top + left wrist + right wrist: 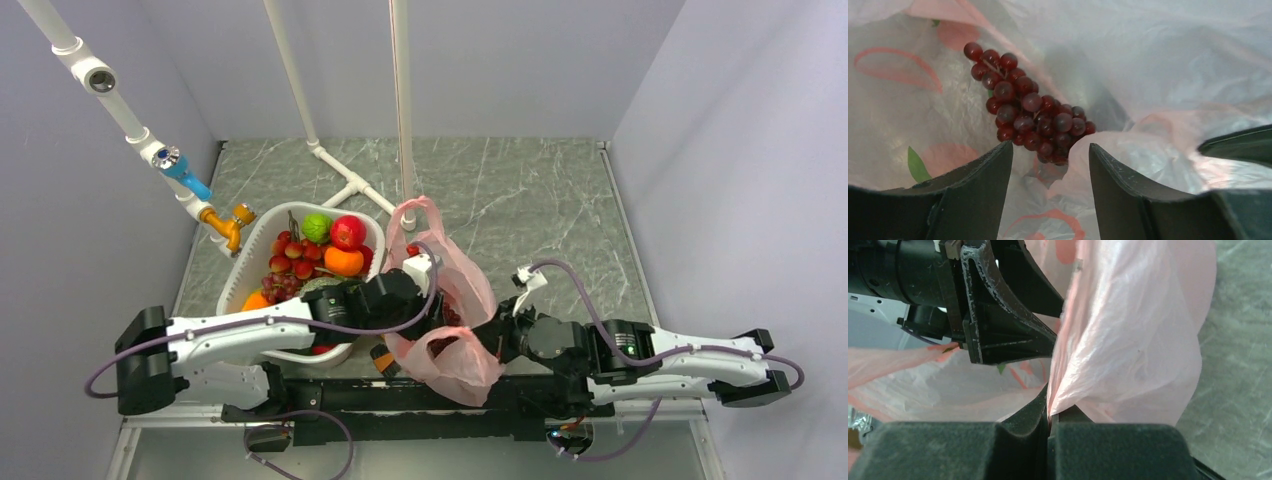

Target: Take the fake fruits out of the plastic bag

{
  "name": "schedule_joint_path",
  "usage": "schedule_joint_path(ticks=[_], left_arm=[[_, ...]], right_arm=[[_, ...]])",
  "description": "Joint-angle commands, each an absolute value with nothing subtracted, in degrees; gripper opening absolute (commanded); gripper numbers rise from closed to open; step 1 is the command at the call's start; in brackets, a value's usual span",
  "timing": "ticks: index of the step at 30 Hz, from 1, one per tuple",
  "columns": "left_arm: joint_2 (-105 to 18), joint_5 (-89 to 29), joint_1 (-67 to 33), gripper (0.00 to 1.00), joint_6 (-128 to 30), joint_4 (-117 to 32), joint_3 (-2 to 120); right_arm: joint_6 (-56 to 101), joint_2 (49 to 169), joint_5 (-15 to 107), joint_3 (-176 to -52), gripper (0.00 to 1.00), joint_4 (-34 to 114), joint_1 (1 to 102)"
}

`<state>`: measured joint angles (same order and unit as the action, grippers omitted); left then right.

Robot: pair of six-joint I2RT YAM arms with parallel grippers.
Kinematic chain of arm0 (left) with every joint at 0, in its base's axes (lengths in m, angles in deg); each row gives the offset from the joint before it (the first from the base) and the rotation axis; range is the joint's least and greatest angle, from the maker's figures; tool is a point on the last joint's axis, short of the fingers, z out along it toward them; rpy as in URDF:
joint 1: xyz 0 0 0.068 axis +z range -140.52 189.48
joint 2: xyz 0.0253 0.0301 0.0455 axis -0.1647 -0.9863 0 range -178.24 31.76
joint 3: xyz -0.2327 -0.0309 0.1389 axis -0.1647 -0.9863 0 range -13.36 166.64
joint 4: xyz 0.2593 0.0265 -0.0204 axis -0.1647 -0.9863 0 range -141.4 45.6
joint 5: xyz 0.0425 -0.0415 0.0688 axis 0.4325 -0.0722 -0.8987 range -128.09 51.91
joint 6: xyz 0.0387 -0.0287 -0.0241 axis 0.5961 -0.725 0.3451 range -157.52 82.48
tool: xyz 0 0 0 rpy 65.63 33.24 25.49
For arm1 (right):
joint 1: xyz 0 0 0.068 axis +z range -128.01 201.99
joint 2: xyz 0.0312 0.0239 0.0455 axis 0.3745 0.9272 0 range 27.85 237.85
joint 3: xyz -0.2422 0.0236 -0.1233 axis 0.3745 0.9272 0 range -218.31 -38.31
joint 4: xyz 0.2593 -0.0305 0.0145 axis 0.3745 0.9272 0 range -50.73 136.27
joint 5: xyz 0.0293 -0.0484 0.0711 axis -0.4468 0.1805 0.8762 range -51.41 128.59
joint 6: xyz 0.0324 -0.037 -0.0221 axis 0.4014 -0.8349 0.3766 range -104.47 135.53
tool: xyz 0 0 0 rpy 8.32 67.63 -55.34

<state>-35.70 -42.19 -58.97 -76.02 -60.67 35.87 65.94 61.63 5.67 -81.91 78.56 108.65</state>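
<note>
The pink plastic bag (462,275) lies in the middle of the table, and its inside fills the left wrist view (1173,60). My left gripper (1050,150) is open inside the bag, its fingertips just short of a dark red grape bunch (1033,117). In the top view its fingers are hidden in the bag mouth (438,305). My right gripper (1050,412) is shut on a fold of the bag's edge (1133,340), at the bag's near right side (490,340). The red fruit (348,232), orange fruit (343,261) and green fruit (317,227) lie in the white basket (250,250).
The basket stands left of the bag and also holds a grape bunch (288,262) and part of a melon (318,285). White pipes (335,165) rise behind it, and a blue and orange fitting (225,222) sits at its far left. Walls close in on both sides.
</note>
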Motion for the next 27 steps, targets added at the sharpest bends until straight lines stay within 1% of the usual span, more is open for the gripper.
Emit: schedule_joint_path(ticks=[1, 6, 11, 12, 14, 17, 21, 24, 25, 26, 27], left_arm=[[-39.6, -39.6, -59.3, 0.64, -74.7, -60.9, 38.9], [-47.3, -37.4, -59.5, 0.73, -74.4, -59.6, 39.8], [-53.7, -40.2, -60.6, 0.92, -74.1, -62.3, 42.2], [-55.0, -40.6, -60.8, 0.98, -74.1, -63.0, 43.0], [-57.4, -41.1, -61.4, 1.0, -74.1, -64.2, 44.5], [-61.0, -41.5, -62.4, 0.99, -74.3, -65.0, 46.0], [-65.4, -39.3, -62.6, 0.99, -76.0, -61.6, 45.8], [-68.7, -39.0, -62.6, 0.9, -76.2, -61.3, 47.6], [-69.7, -39.5, -62.6, 0.85, -75.9, -62.0, 48.5], [-70.5, -40.1, -62.5, 0.75, -75.6, -63.0, 49.6], [-71.0, -40.8, -62.5, 0.7, -75.2, -64.0, 50.7]], right_arm=[[72.5, 57.0, 6.4, -79.6, 0.0, 82.5, 108.5], [71.4, 58.2, 5.7, -80.4, 0.0, 83.0, 108.5], [70.1, 62.9, 5.7, -82.5, 0.0, 83.3, 108.5], [70.0, 63.6, 5.8, -82.5, 0.0, 83.1, 108.5], [69.8, 64.3, 6.1, -82.2, 0.0, 82.4, 108.5], [70.1, 63.8, 6.4, -81.3, 0.0, 81.5, 108.5], [71.1, 61.7, 5.9, -79.8, 0.0, 81.4, 108.5], [71.3, 60.5, 5.6, -79.5, 0.0, 81.4, 108.5], [71.4, 60.4, 5.5, -79.6, 0.0, 81.6, 108.5], [71.5, 60.4, 5.4, -79.8, 0.0, 81.9, 108.5], [71.6, 60.5, 5.3, -79.9, 0.0, 82.2, 108.5]])
